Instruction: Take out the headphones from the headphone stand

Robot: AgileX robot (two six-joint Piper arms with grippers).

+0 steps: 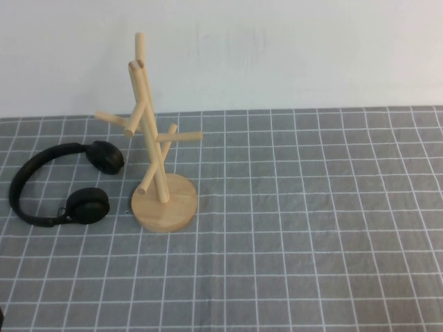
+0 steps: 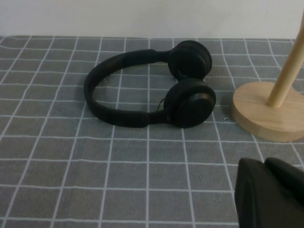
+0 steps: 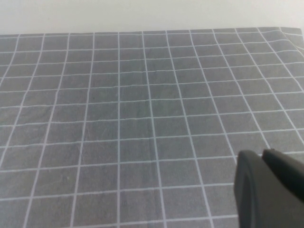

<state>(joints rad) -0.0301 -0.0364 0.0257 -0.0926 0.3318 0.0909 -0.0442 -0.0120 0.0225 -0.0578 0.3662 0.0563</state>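
The black headphones [image 1: 88, 205] lie flat on the grey checked cloth, just left of the wooden headphone stand [image 1: 149, 128] and off its pegs. The stand is upright on its round base, and its pegs are bare. In the left wrist view the headphones [image 2: 190, 102] lie ahead, with the stand's base [image 2: 266, 114] beside them. My left gripper [image 2: 263, 161] is shut and empty, held back from the headphones. My right gripper [image 3: 261, 153] is shut and empty over bare cloth. Neither gripper shows in the high view.
The grey checked cloth [image 1: 311, 228] covers the table up to a white wall [image 1: 277, 55] at the back. The cloth's far corner [image 3: 289, 33] shows in the right wrist view.
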